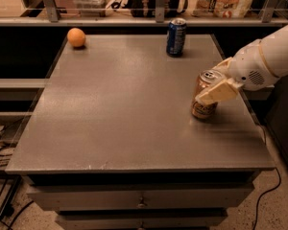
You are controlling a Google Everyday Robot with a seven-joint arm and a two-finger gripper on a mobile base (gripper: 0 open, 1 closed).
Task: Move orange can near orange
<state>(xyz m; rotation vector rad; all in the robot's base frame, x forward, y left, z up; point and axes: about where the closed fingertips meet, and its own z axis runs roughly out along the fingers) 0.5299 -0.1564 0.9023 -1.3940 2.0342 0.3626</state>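
— Where do we find the hand?

— Over the right side of the bench, at the end of the white arm that reaches in from the right edge of our view. It sits at the upper part of the orange can.

— And how do we read its grip?

— We see it closed around that can. The near finger lies slantwise across the front of the can just under the silver top, and the other finger shows behind the rim on the far right side. The can fills the gap between them, so the hand is open only as wide as the can.

— How does the can stand?

— Upright, we would say. Its base is at the bench surface near the right edge; we cannot tell whether the base is touching it.

— And the orange?

— At the far left corner of the bench, well apart from the can and the hand, almost the whole bench top between them.

— Anything else we should name?

— A dark blue can stands upright at the far edge, right of the middle, between the orange and the hand but touching neither.
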